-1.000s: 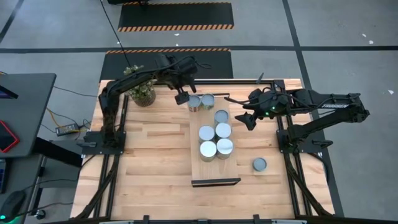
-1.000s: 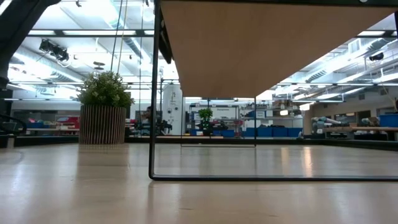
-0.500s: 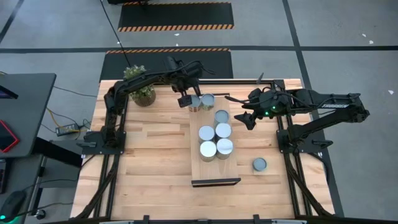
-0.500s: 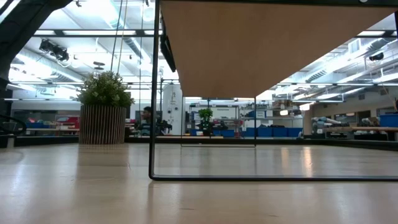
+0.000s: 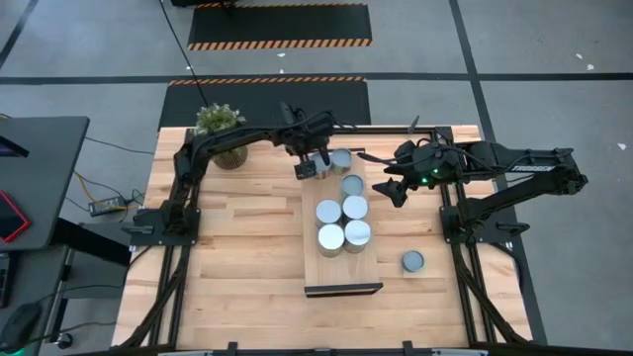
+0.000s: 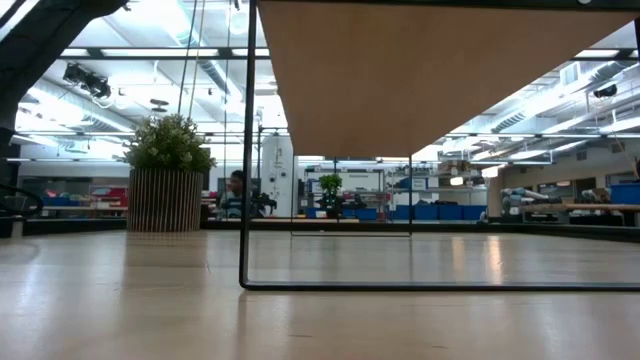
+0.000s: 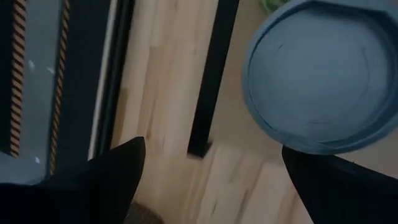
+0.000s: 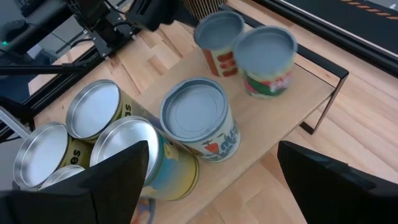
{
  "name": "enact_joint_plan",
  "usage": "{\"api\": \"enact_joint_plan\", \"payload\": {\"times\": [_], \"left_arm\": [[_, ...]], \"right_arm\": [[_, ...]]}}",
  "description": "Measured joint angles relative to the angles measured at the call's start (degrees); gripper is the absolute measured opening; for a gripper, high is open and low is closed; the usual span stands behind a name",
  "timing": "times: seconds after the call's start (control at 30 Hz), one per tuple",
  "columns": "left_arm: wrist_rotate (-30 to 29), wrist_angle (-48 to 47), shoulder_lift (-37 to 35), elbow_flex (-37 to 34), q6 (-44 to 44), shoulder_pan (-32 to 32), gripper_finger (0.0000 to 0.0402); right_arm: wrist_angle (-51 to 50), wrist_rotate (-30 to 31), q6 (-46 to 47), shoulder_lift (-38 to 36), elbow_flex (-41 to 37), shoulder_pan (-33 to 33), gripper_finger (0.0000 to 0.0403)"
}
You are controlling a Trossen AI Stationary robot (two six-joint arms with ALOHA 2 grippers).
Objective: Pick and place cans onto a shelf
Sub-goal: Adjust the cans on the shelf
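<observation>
The shelf (image 5: 341, 269) is a light wood board with a dark front edge, raised on a dark frame; the low view shows its underside (image 6: 430, 80). Several cans stand on it, among them a grey-blue-topped pair at its far end (image 8: 219, 31) (image 8: 266, 53) and a cluster nearer (image 5: 342, 222). One can (image 5: 412, 261) stands on the table to the shelf's right. My left gripper (image 5: 308, 170) is open above the shelf's far left corner, one can's top (image 7: 311, 74) just ahead of its fingers. My right gripper (image 5: 391, 188) is open, right of the shelf.
A potted green plant (image 5: 220, 133) stands at the table's far left, behind my left arm. The shelf's dark frame legs (image 6: 247, 150) stand on the tabletop. Bare plank tabletop (image 5: 237, 257) lies left of the shelf.
My left gripper has moved toward the table's right edge, from beside the shelf's far left corner to over it, and now covers the left can of the far pair in the high view. My right arm has kept still.
</observation>
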Motion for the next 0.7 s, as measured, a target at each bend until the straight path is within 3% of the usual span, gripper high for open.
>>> {"api": "enact_joint_plan", "payload": {"times": [0.5,0.7], "left_arm": [[-1.9,2.3,-0.2,0.0,-1.6,-1.2,0.0385],[-1.9,3.1,-0.2,0.0,-1.5,-1.6,0.0385]], "right_arm": [[-0.1,-0.4,0.0,0.0,0.0,0.0,0.0364],[-9.9,-1.7,5.5,-1.3,0.0,-0.9,0.0364]]}}
